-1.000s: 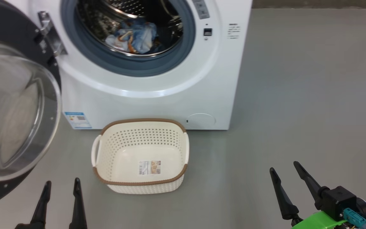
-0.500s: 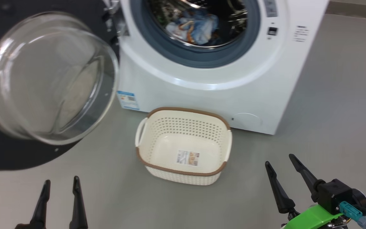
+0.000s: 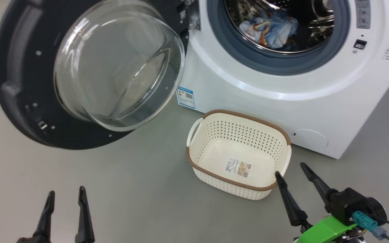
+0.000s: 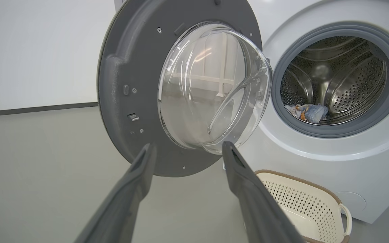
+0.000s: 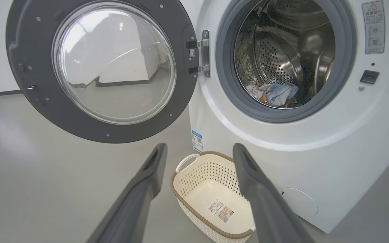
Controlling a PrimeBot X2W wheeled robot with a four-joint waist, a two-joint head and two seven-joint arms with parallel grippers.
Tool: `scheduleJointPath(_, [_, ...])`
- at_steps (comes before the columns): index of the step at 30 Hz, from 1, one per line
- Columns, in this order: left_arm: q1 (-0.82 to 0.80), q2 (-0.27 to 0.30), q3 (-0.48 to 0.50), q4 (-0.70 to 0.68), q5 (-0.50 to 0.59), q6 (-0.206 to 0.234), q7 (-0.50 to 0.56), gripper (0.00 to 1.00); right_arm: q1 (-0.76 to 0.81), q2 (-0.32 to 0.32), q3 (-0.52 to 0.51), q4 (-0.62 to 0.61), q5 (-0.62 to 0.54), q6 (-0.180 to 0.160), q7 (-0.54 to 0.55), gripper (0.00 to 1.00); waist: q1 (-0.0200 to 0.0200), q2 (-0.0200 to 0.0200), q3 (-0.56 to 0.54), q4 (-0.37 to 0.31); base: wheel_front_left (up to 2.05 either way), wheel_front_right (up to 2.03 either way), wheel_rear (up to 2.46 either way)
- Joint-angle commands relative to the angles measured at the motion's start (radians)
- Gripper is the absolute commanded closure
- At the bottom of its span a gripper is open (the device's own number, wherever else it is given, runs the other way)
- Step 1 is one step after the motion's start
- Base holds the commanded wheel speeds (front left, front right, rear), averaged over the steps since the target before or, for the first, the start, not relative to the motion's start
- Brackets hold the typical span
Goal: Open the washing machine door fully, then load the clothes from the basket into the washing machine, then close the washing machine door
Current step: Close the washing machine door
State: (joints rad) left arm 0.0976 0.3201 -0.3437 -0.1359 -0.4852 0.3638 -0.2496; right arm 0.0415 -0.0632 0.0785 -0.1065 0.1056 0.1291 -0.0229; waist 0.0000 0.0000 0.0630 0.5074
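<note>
head view: the washing machine door (image 3: 22, 84) hangs swung wide to the left of the white washing machine (image 3: 248, 91), its clear glass bowl (image 3: 120, 64) bulging toward the camera. the blue printed clothes (image 3: 272, 28) lie heaped in the steel drum (image 3: 319, 20), behind the blue-grey rubber seal (image 3: 282, 65). the cream basket (image 3: 245, 116) sits on the grey floor (image 3: 140, 189) just in front of the machine, with nothing in it but a label sticker (image 3: 237, 167). the left pincer (image 3: 66, 190) is low at the left, fingers spread and holding nothing. the right pincer (image 3: 289, 168), equally spread and bare, has one fingertip near the basket's corner. left wrist view: the left pincer (image 4: 187, 145) points at the lower edge of the door (image 4: 120, 84) without touching it, with the clothes (image 4: 307, 112) visible deep in the drum beyond. right wrist view: the right pincer (image 5: 199, 146) frames the basket (image 5: 181, 189) below the door's hinge (image 5: 199, 54), and the clothes (image 5: 275, 94) rest inside the seal. loading looks finished, so shutting the door appears to be what remains. the risks from here: a finger could skid off the glossy glass rather than push the door's rim, a weak push may leave the latch uncaught, and a low sweep by either arm might knock the light basket aside. any cloth that strays onto the seal would jam in the closing door, though none seems to lie there.
</note>
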Motion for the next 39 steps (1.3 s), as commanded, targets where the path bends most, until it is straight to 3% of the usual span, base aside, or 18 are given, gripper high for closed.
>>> scheduleJointPath(1, [-0.034,0.013,0.046,-0.024,0.009,-0.003,-0.012,0.00,-0.041,-0.005,0.031,-0.024,-0.008,0.002,0.002,0.00,0.0000,0.0000,0.000,0.019,0.00,0.00,0.00])
scheduleJointPath(17, [-0.012,-0.020,0.077,-0.030,0.037,-0.032,-0.012,0.00,-0.061,-0.015,0.055,0.004,0.009,0.002,-0.005,0.00,0.0000,0.0000,0.001,0.020,0.00,0.00,0.00])
scheduleJointPath(18, [-0.012,-0.021,0.076,-0.028,0.038,-0.034,-0.012,0.18,-0.060,-0.016,0.054,0.004,0.009,0.002,-0.005,0.00,0.0000,0.0000,0.001,0.020,0.00,0.00,0.00])
scheduleJointPath(19, [-0.012,-0.022,0.076,-0.026,0.038,-0.036,-0.012,0.44,-0.059,-0.016,0.054,0.005,0.009,0.002,-0.006,0.00,0.0000,0.0000,0.000,0.020,0.00,0.00,0.00])
scheduleJointPath(20, [-0.012,-0.023,0.076,-0.025,0.039,-0.038,-0.012,0.57,-0.057,-0.017,0.054,0.006,0.010,0.002,-0.006,0.00,0.0000,0.0000,0.000,0.019,0.00,0.00,0.00])
scheduleJointPath(21, [-0.012,-0.024,0.075,-0.024,0.040,-0.040,-0.012,1.00,-0.056,-0.018,0.053,0.006,0.010,0.002,-0.006,0.00,0.0000,0.0000,-0.001,0.019,0.00,0.00,0.00])
scheduleJointPath(31, [-0.013,-0.033,0.084,-0.022,0.045,-0.056,-0.012,1.00,-0.050,-0.016,0.046,0.002,0.008,0.002,-0.004,0.00,0.0000,0.0000,-0.005,0.017,0.00,0.00,0.00])
scheduleJointPath(34, [-0.009,-0.044,0.090,-0.029,0.004,-0.086,-0.012,1.00,-0.051,-0.015,0.047,0.001,0.008,0.002,-0.003,0.00,0.0000,0.0000,-0.004,0.018,0.00,0.00,0.00])
scheduleJointPath(37, [-0.004,-0.092,0.133,-0.071,-0.120,-0.161,-0.012,1.00,-0.051,-0.015,0.045,-0.001,0.005,0.002,-0.003,0.00,0.0000,0.0000,-0.004,0.018,0.00,0.00,0.00])
scheduleJointPath(39, [-0.004,-0.092,0.133,-0.071,-0.120,-0.161,-0.012,1.00,-0.051,-0.015,0.045,-0.001,0.005,0.002,-0.003,0.00,0.0000,0.0000,-0.004,0.018,0.00,0.00,0.00])
